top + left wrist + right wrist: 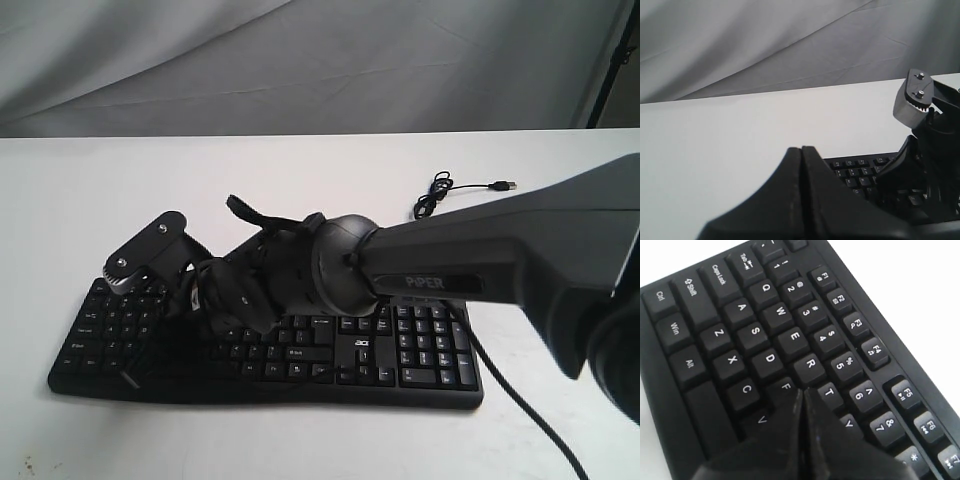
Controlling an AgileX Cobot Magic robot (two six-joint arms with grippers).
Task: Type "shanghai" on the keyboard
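Lying flat on the table (300,180), the keyboard (420,350) looks rigid and light. Keys want short straight taps, no grasp needed. No containers seen.

Left wrist: left gripper (801,150) clenched, empty, keyboard just beyond.

Right wrist: right gripper (802,395) clenched, empty, tip by F key, contact unclear.

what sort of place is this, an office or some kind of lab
Most likely a robot lab bench, not an office: a plain white table, a grey cloth backdrop hung behind it, and a keyboard whose USB cable lies unplugged.
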